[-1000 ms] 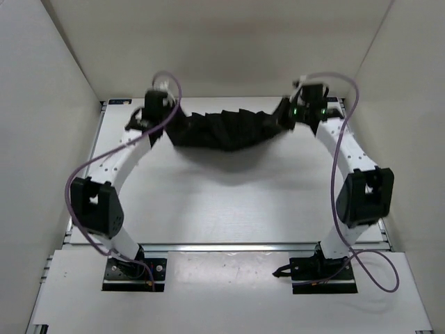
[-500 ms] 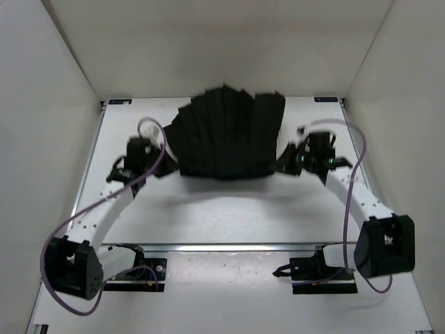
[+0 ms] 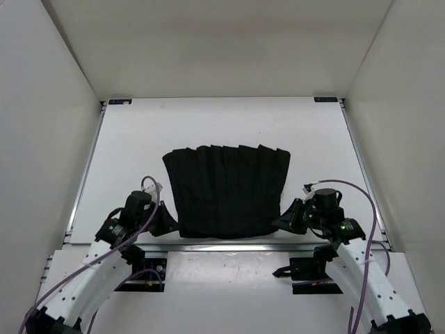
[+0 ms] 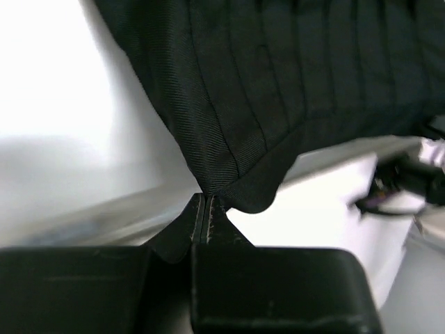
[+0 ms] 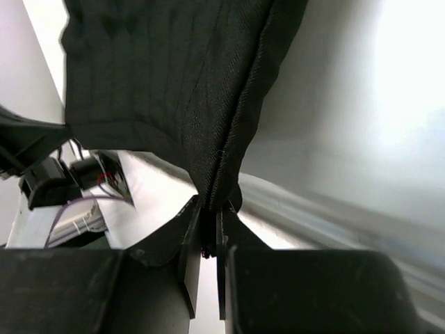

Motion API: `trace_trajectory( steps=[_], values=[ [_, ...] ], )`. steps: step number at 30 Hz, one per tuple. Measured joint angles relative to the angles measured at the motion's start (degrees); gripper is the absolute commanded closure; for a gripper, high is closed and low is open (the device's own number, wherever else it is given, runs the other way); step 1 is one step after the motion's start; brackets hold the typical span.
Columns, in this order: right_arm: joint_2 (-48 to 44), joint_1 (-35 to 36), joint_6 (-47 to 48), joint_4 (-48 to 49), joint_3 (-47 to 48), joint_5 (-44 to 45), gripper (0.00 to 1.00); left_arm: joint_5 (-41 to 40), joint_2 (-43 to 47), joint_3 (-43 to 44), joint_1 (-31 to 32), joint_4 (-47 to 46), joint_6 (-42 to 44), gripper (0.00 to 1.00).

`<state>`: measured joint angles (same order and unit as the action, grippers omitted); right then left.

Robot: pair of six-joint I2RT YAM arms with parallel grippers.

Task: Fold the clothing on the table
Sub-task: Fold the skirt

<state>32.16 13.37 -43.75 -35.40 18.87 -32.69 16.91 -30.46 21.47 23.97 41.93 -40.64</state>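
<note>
While the clothing (image 3: 226, 191) lies spread on the near half of the table (image 3: 132, 139), both arms bend low over the table's near edge and hold the garment by its two near corners. It is black and pleated. The pleats run from the table's near side toward its far side, and the far hem shows a stepped line where they overlap. Its near hem lies just short of the near rail (image 3: 229, 245) of the table, about midway between the table's left and right sides.

The left gripper (image 3: 167, 221) sits at the table's near left. In the left wrist view its fingertips (image 4: 197, 209) are pressed together with the garment's corner pinched between them, the cloth drawn to a point where they meet. The right gripper (image 3: 284, 221) sits at the table's near right. In the right wrist view its fingers (image 5: 189, 229) stand a narrow slit apart, with the garment's side edge clamped in that slit. Fabric slopes down from each pinch toward the middle of the table.

A purple cable (image 3: 149, 184) loops above the left arm's wrist, and another cable (image 3: 363, 202) arcs over the right arm, both near the table's near edge. The left base (image 3: 139, 268) and right base (image 3: 316, 268) are bolted just on the near side of the table's near rail. White walls (image 3: 42, 104) stand along the table's left, right and far sides.
</note>
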Motion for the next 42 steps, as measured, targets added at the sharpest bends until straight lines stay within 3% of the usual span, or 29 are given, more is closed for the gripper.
trace_trajectory(
  steps=[6, 12, 16, 21, 22, 23, 24, 25, 28, 32, 37, 42],
  values=[
    [-8.3, 1.0, -1.2, -11.3, 0.1, -1.1, 1.00, -1.5, 10.0, 4.5, 3.3, 9.8, -2.8, 1.00],
    [-7.8, 2.0, -3.8, -12.5, 4.3, -3.5, 1.00, -3.6, 4.3, 11.4, 3.6, 12.0, -2.5, 1.00],
    [3.7, 0.5, -4.0, -4.5, 10.7, -6.4, 0.99, -5.2, -7.8, 19.8, 0.7, 8.7, 0.0, 1.00],
    [29.3, -9.2, -3.1, 12.6, 21.6, -12.4, 1.00, -4.9, -28.1, 30.6, -8.7, -0.5, 4.0, 1.00],
    [34.2, -11.0, -2.6, 14.9, 23.8, -12.6, 0.98, -4.0, -33.6, 32.9, -11.7, -2.5, 4.8, 1.00],
    [40.3, -13.0, -2.3, 17.0, 27.1, -13.0, 0.82, -3.1, -39.0, 35.0, -14.4, -5.1, 5.1, 0.89],
    [45.3, -14.4, -1.9, 18.3, 30.3, -14.1, 0.65, -0.8, -43.8, 36.4, -16.5, -8.2, 5.2, 0.58],
    [49.5, -15.1, -1.0, 19.0, 33.5, -13.8, 0.59, -0.1, -48.3, 37.5, -17.9, -10.4, 5.9, 0.51],
    [59.8, -18.3, 2.1, 22.9, 41.8, -12.8, 0.46, 2.2, -58.9, 38.6, -24.2, -17.2, 5.1, 0.45],
    [61.3, -20.9, 6.2, 22.6, 43.5, -10.1, 0.41, 4.8, -64.2, 38.6, -28.8, -21.1, 4.0, 0.43],
    [57.0, -19.6, 10.0, 21.9, 38.8, -6.4, 0.37, 6.8, -60.0, 37.7, -27.3, -24.0, 4.3, 0.43],
    [56.6, -16.0, 10.8, 21.4, 32.7, -2.8, 0.34, 5.7, -51.1, 31.0, -25.7, -24.2, 6.2, 0.42]
  ],
)
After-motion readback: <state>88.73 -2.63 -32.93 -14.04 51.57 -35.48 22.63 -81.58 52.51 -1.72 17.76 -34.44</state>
